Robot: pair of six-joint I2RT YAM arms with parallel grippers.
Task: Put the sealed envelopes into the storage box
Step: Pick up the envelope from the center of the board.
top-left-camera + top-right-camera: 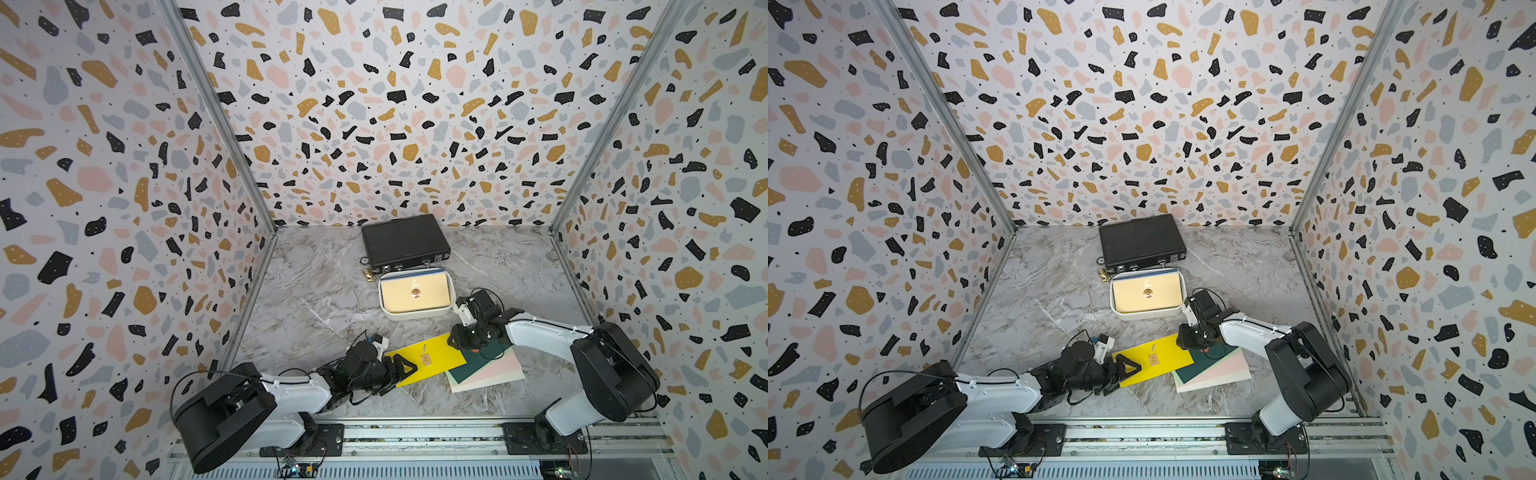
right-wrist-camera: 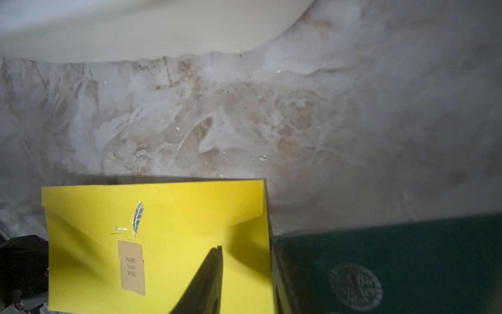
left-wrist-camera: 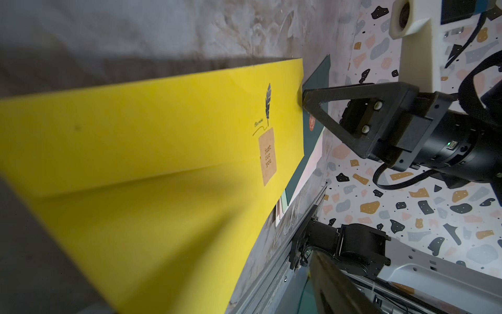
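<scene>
A yellow envelope (image 1: 428, 357) (image 3: 163, 136) with a kraft "just for you" sticker hangs just above the table, near the front. My right gripper (image 1: 452, 340) is open at its right edge; one finger (image 2: 209, 277) lies on top of it. My left gripper (image 1: 401, 376) is open and straddles the envelope's left end, with one finger (image 3: 334, 285) showing in the left wrist view. The storage box (image 1: 415, 316), a white tub, holds a cream envelope (image 1: 415, 293) with others beneath it. Dark green (image 1: 486, 361) (image 2: 394, 258), pink (image 1: 498, 371) and pale envelopes lie stacked under the right arm.
A shut black briefcase (image 1: 405, 241) lies behind the box by the back wall. Small gold metal pieces (image 1: 369, 274) sit at the box's far left corner. Patterned walls close in three sides, and a metal rail (image 1: 415, 432) with both arm bases runs along the front.
</scene>
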